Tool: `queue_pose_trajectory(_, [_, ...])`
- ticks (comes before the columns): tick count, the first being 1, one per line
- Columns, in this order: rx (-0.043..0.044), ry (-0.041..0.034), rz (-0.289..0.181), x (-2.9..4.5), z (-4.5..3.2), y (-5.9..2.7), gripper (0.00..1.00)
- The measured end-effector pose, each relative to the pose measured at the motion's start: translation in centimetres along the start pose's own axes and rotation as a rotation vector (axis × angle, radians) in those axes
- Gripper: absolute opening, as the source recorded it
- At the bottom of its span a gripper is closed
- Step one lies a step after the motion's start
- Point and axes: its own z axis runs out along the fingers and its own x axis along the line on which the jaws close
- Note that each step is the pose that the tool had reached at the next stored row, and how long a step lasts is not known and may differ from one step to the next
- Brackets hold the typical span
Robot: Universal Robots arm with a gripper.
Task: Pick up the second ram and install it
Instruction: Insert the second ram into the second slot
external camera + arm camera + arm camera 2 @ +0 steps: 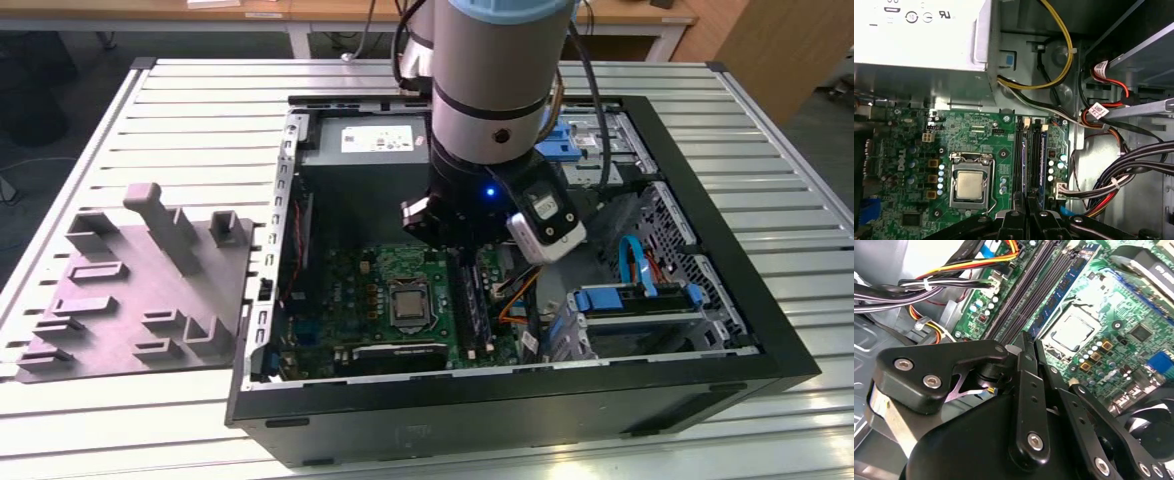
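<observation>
My gripper (461,252) reaches down into the open computer case (507,400), over the memory slots to the exterior view's right of the processor socket (971,185). In both wrist views its black fingers (1013,220) stand close together, shut on the second ram (1025,160), a thin blue-green strip. The strip stands edge-up in line with the second slot from the socket and runs in under my gripper (1026,207). The second wrist view shows its blue-labelled face (1064,290) leading up to my gripper (1028,340). Another blue strip (1043,157) sits two slots over.
A grey moulded tray (134,290) lies on the slatted table at the exterior view's left of the case. Inside are the power supply (919,30), bundled cables (1114,185) beside the slots, and a blue drive bracket (627,297). The case walls close in around the arm.
</observation>
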Motion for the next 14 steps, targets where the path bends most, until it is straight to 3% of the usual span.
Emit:
queue_pose_trajectory(6, [-0.0155,-0.0008,0.001,-0.35,0.52,-0.05,0.14])
queue_pose_trajectory(14, [-0.0235,-0.0022,0.018,-0.31,1.47,-0.12,0.14])
